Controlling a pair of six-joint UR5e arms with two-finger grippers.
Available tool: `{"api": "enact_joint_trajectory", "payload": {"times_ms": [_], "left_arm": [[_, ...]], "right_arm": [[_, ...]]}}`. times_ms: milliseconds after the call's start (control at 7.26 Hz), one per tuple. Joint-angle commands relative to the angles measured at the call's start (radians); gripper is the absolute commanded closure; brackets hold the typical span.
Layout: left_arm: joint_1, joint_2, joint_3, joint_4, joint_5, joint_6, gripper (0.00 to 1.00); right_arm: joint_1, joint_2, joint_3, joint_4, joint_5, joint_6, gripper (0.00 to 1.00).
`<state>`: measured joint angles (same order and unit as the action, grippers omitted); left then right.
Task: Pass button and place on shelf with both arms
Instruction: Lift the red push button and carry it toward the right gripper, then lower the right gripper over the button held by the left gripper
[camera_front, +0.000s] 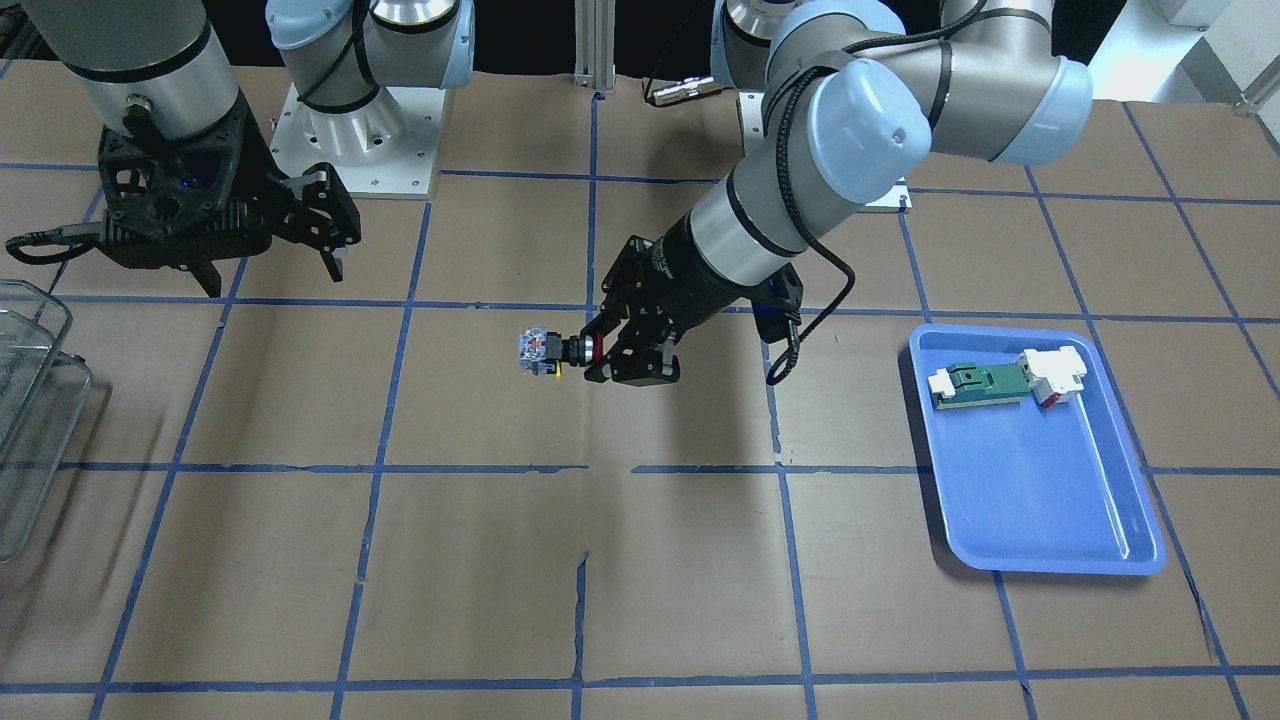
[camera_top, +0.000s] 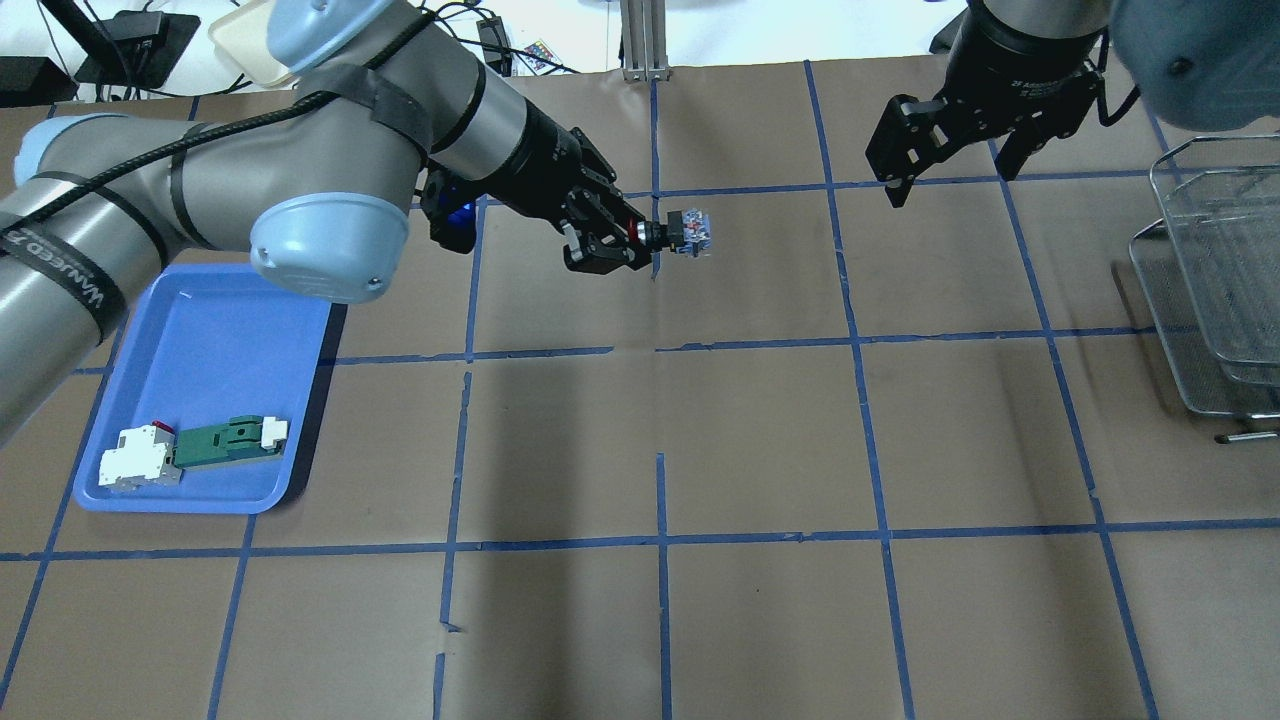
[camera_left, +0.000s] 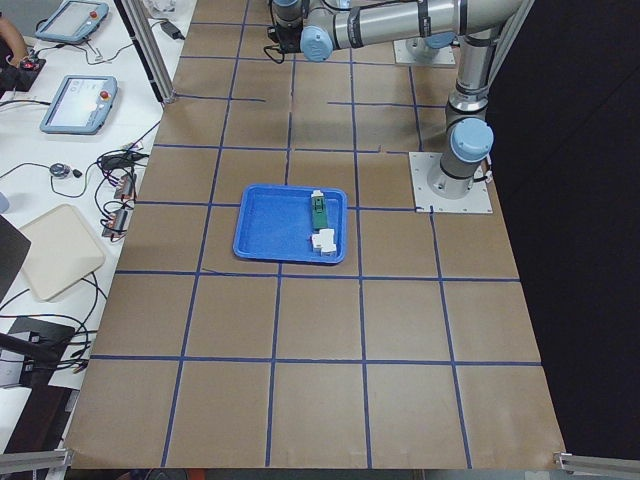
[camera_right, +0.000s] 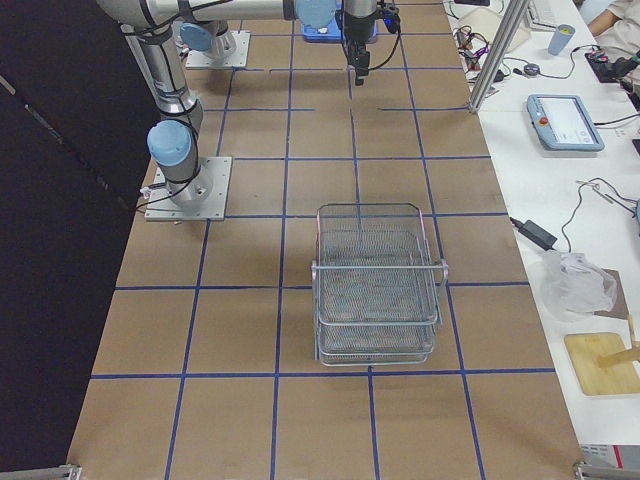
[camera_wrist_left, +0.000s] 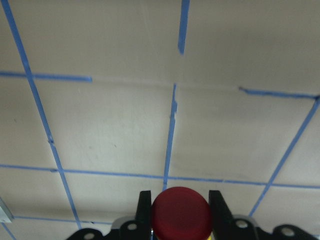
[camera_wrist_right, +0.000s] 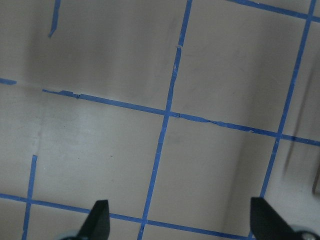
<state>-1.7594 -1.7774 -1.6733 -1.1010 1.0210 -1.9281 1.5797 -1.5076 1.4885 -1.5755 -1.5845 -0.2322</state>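
Observation:
My left gripper (camera_top: 638, 238) is shut on the button (camera_top: 688, 231) and holds it above the table's middle. It grips the red head end, and the blue-and-white block points toward my right side. In the front view the button (camera_front: 540, 352) sticks out of the left gripper (camera_front: 597, 352). The left wrist view shows the red head (camera_wrist_left: 181, 214) between both fingers (camera_wrist_left: 144, 204). My right gripper (camera_top: 950, 170) is open and empty, well apart from the button, near the shelf (camera_top: 1210, 280). It also shows in the front view (camera_front: 272, 272) and the right wrist view (camera_wrist_right: 182, 217).
A blue tray (camera_top: 215, 320) at my left holds a green-and-white flat part (camera_top: 225, 443) and a white blocky part (camera_top: 135, 467). The wire shelf (camera_right: 378, 290) stands at my right end of the table. Blue tape lines grid the brown table cover.

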Motion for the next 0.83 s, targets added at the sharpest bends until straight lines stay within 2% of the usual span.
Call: {"api": "enact_joint_trajectory", "payload": {"times_ms": [0,138,275,413,551,688], "left_arm": [[-0.061,-0.007,-0.002,0.048,-0.001,-0.087,1.0],[-0.075,-0.01,0.0,0.065,-0.001,-0.125,1.0],[-0.1,-0.011,0.0,0.076,-0.001,-0.147,1.0],[-0.124,-0.014,0.0,0.105,-0.001,-0.179,1.0],[-0.149,-0.017,0.0,0.128,0.001,-0.208,1.0],[-0.158,-0.019,0.0,0.136,0.004,-0.224,1.0]], "right_arm": [[0.009,0.03,0.01,-0.024,0.088,-0.074,0.0],[0.009,0.056,0.01,-0.076,0.092,-0.211,0.0],[0.005,0.05,0.01,-0.071,0.115,-0.284,0.0],[0.003,0.044,0.01,-0.067,0.2,-0.374,0.0],[0.002,0.044,0.01,-0.061,0.233,-0.594,0.0],[0.002,0.032,0.013,-0.058,0.233,-0.696,0.0]]}}
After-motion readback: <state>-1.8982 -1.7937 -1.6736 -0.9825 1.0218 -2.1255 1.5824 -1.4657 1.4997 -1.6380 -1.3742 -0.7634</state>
